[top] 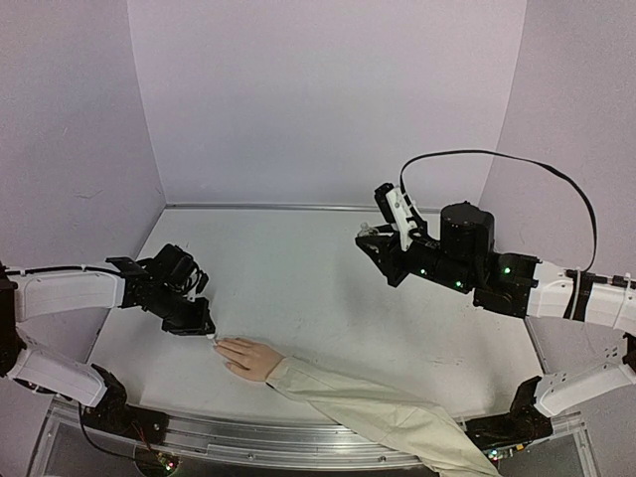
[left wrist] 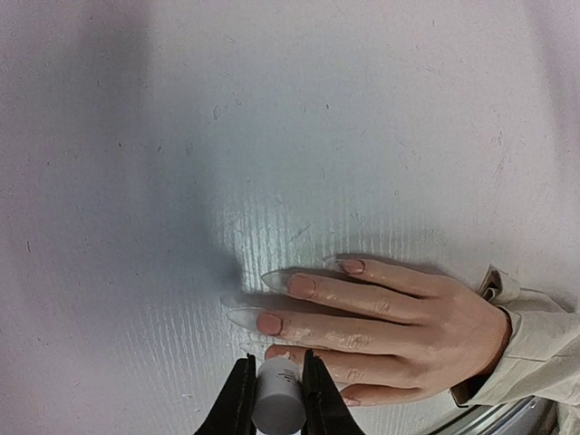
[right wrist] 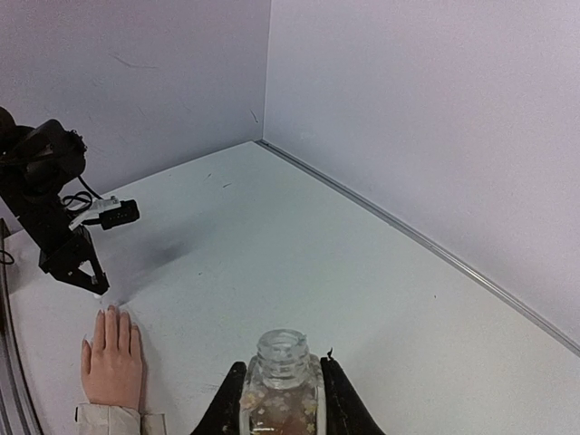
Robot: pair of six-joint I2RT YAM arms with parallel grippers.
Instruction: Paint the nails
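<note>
White tabletop [top: 298,278] stretches wide between the two arms, with lilac walls on three sides. Seen from above, the left hand [top: 204,326] hangs right at the fingertips of the mannequin hand [top: 248,356], which lies flat near the front rail [top: 248,429], its beige sleeve [top: 368,412] trailing right. The right hand [top: 373,241] hovers well apart, over the far side.

From the left wrist, the jaws are clamped on a white cap [left wrist: 278,403], close over the nails [left wrist: 269,323], which are pinkish with long clear tips.

From the right wrist, the jaws are clamped on an uncapped clear bottle [right wrist: 282,358], with broad open tabletop ahead up to the wall corner.
</note>
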